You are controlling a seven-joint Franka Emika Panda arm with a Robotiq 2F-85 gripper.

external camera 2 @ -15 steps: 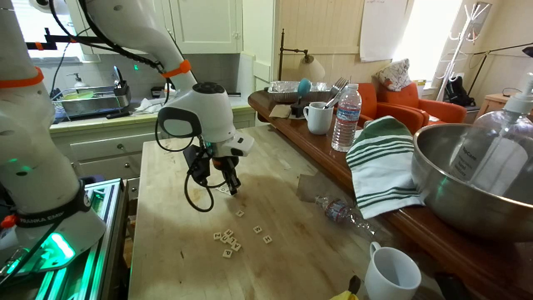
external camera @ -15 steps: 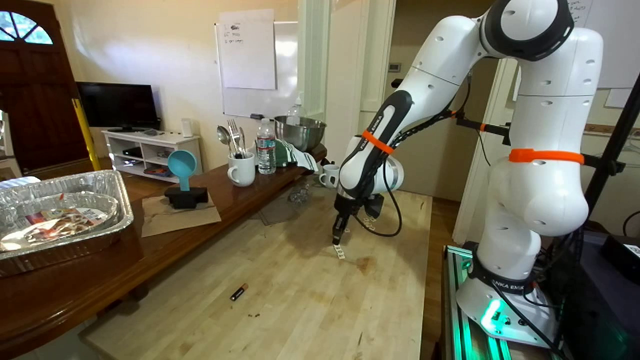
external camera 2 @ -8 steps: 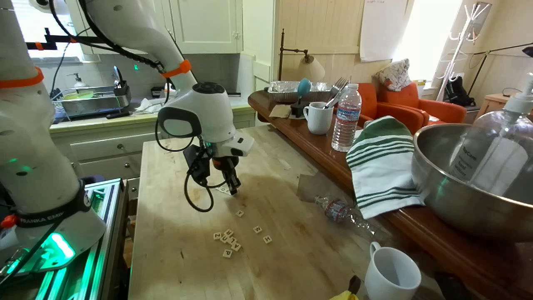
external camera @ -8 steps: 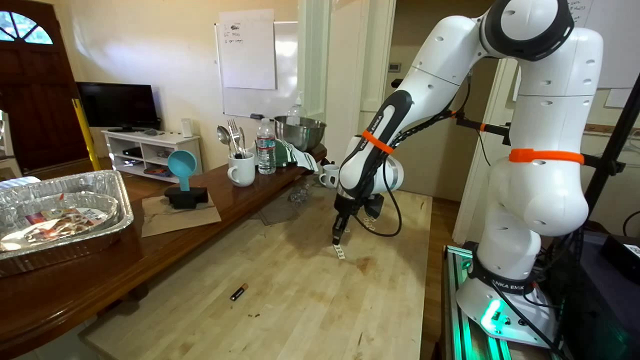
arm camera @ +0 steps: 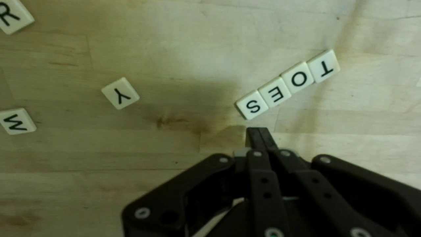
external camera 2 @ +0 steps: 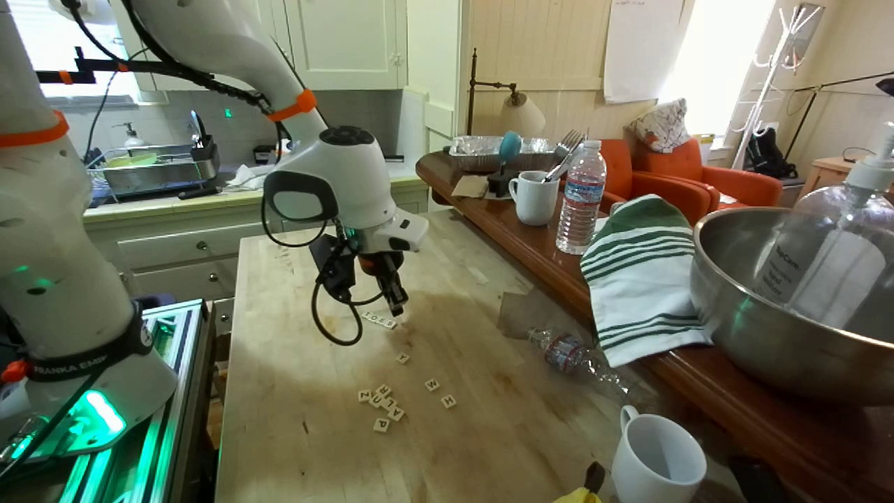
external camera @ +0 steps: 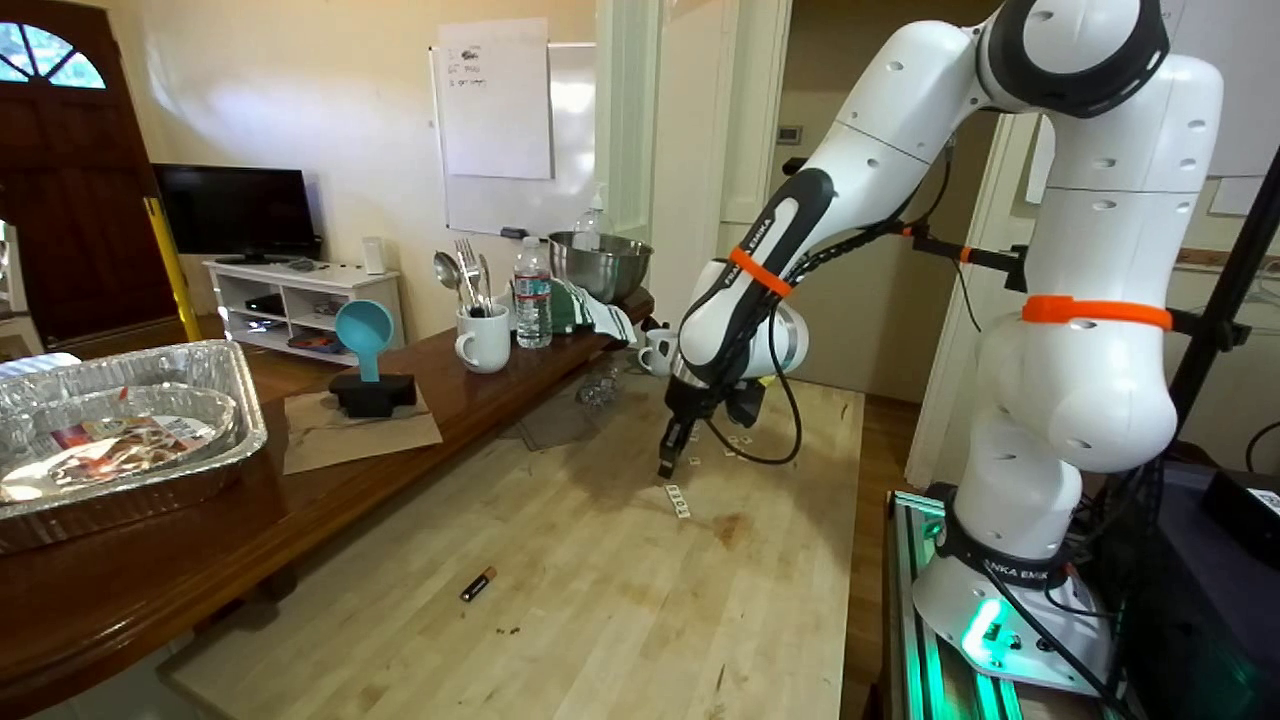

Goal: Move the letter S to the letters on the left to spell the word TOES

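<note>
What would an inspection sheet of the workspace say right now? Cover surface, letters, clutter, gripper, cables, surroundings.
Surface: pale wooden tabletop, with brown stains.
Job letters: T tile, O tile, E tile and S tile in one row, reading TOES; the S tile touches the E tile.
Other letters: Y tile by itself; more loose tiles farther from the row.
Clutter: battery, crumpled plastic bottle, white mug.
Gripper: shut, tips just off the S tile.
Held item: nothing seen.
Cables: black cable loops beside the gripper; touching the tabletop or not, cannot tell.
Surroundings: wooden counter alongside, bearing foil tray, cutlery mug, water bottle and steel bowl.
</note>
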